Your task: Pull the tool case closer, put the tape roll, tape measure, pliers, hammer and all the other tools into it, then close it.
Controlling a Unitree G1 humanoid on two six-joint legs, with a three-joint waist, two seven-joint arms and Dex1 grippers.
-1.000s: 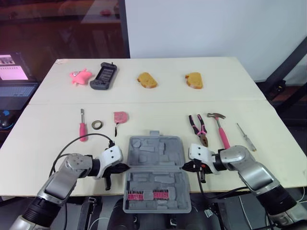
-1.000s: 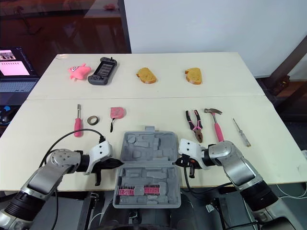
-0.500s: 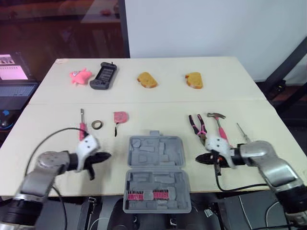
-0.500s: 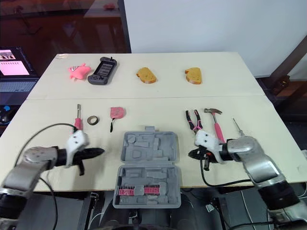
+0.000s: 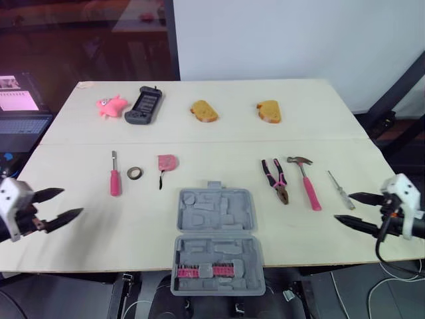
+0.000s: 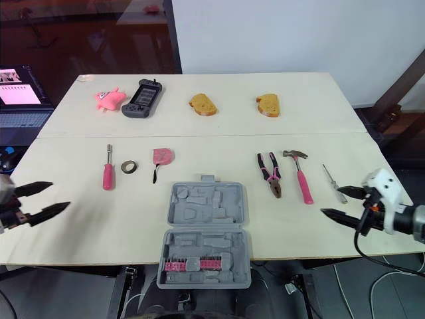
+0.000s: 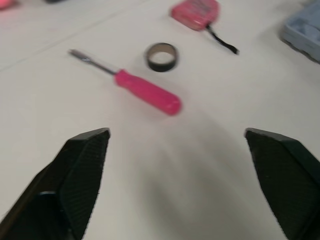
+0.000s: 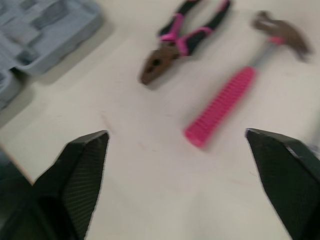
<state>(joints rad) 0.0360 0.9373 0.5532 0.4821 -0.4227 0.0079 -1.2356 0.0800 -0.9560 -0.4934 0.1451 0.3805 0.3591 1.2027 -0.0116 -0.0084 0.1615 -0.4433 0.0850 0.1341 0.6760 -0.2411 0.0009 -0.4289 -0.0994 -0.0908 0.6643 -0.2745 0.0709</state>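
Grey plastic marks your target: the tool case (image 5: 218,236) lies open and flat at the near edge of the table (image 5: 219,133), between your two claws and well apart from each. Your left claw (image 5: 72,201) hovers over bare tabletop with its fingers spread wide and nothing between them. Your right claw (image 5: 343,207) is likewise released and empty. Judging by how near the case sits, the pulling step looks done and the loading step is in hand. None of the loose tools is in it yet, and its moulded slots are bare apart from a row of bits in the near half. Ahead of your left claw and inward lies the pink screwdriver (image 7: 145,91), with the tape roll (image 7: 161,56) just beyond it and the tape measure (image 7: 196,11) beyond that, toward the case. Just off your right claw's fingertips lies the slim screwdriver (image 5: 340,189). Farther inward come the hammer (image 8: 225,102) and then the pliers (image 8: 182,40), nearest the case. Your next move, I judge, is to choose one tool, bring the open claw down with its fingers straddling the handle crosswise, close, and carry it to a matching recess. The slim screwdriver lies flat and thin, so expect it to need a low, careful pinch.
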